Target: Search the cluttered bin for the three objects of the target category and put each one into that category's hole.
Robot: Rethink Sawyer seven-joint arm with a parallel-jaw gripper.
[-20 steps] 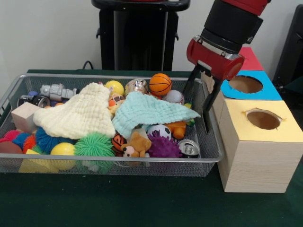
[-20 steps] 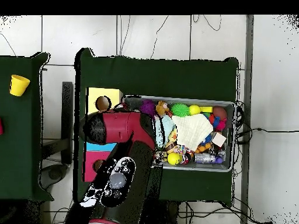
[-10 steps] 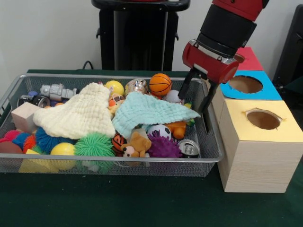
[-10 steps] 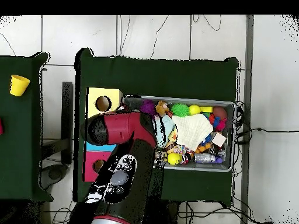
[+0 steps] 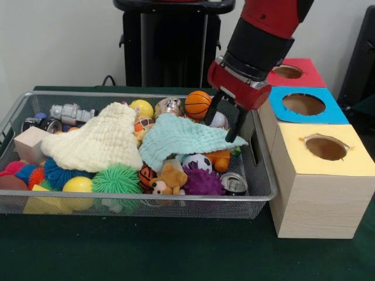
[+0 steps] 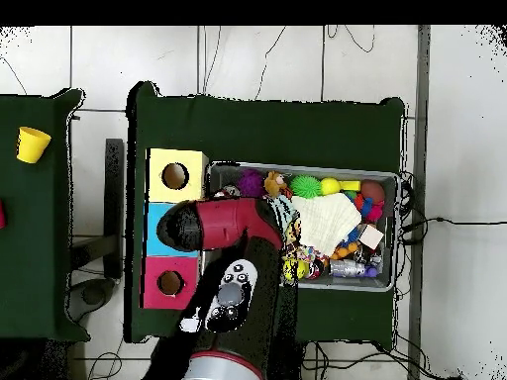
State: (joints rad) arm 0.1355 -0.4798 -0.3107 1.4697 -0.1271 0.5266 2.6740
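two views showed a wire bin [image 5: 258,193] heaped with toys and cloths, beside a row of three boxes with round holes.

front view: the gripper [image 5: 223,119] had moved from the bin's box-side edge to a little farther in over the bin, uncovering the blue box [image 5: 304,105] and red box [image 5: 289,73]. its two dark fingers [image 5: 237,127] were spread apart, holding nothing, tips just over the green cloth [image 5: 183,136] and beside a white ball [image 5: 217,120]. an orange basketball [image 5: 198,103] sat close behind, a soccer ball [image 5: 197,161] near the cloth's front edge, a cream cloth [image 5: 98,142] farther along. the yellow box [image 5: 319,181] stood nearest the camera, touching the bin. the category was not shown; balls looked likely. no hole held anything visible.

overhead view: the arm [image 6: 230,287] now covered the bin's box-side end and hid the gripper; a second earlier it covered more of the boxes. this read as the start of a search or first pick.
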